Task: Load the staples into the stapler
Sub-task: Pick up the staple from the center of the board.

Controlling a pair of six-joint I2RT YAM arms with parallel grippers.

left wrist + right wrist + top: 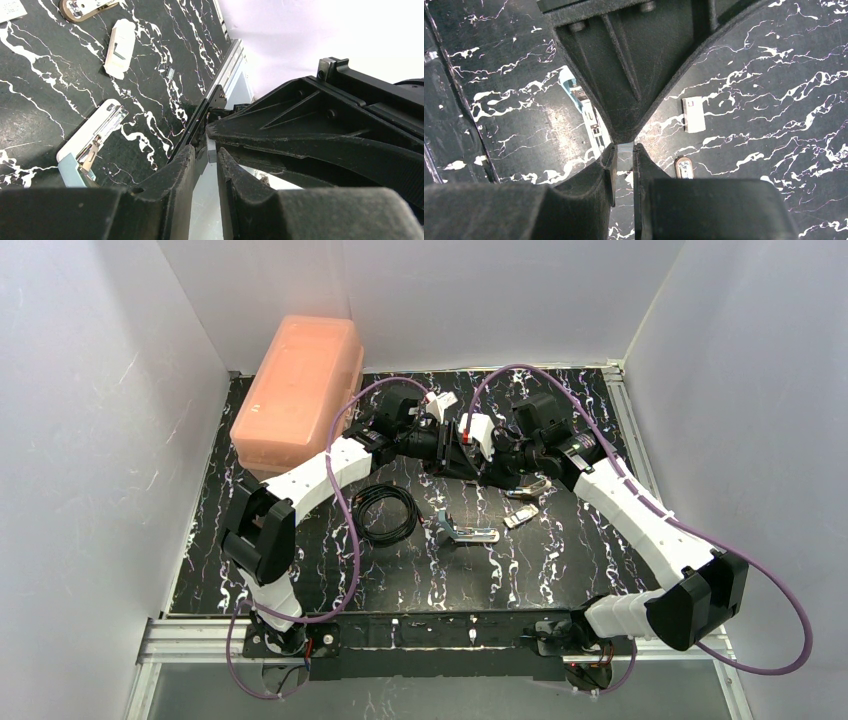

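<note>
Probable step: mid-air handover of the staples (624,149) above the table (560,560), rear centre. Right gripper (623,161) pinches one end; left gripper (205,156) straddles the other, clamping unclear. Strip axis runs gripper to gripper. Next move likely requires aligning it with the open stapler (92,135), lying crosswise nearer the front.

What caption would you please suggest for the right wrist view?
Right gripper pinching the staples, left gripper opposite, stapler on table below.

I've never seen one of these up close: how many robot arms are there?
2. The left arm reaches in from the near left, the right arm from the near right; none seems hidden.
</note>
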